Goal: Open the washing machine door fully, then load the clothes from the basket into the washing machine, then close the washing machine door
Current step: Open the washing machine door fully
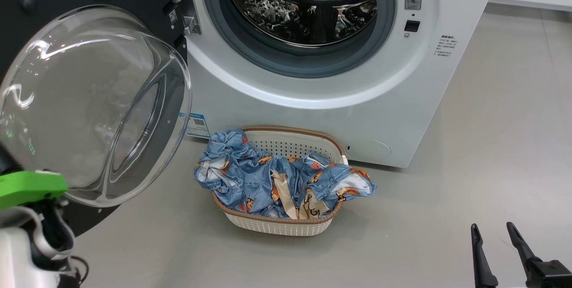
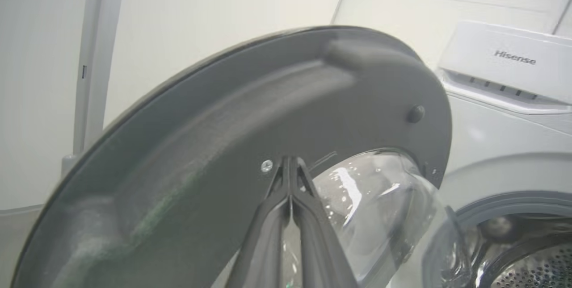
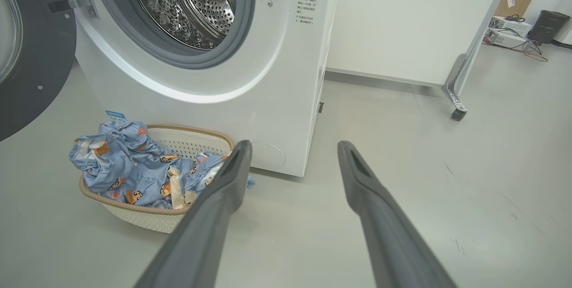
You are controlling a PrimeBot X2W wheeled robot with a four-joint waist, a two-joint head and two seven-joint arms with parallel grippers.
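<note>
Your washing machine door (image 1: 89, 100) stands swung open at the left of the washing machine (image 1: 313, 96), its glass bowl bulging toward the head camera. Your left jaws are clenched tight on nothing, with their tips at the door's grey inner face beside a screw (image 2: 267, 166); contact can't be told. Your right jaws are spread wide and empty above the floor (image 1: 424, 198), well right of the basket (image 1: 277, 226). The basket sits on the floor just before the machine, with the clothes (image 1: 241, 172) heaped inside and spilling over its rim.
</note>
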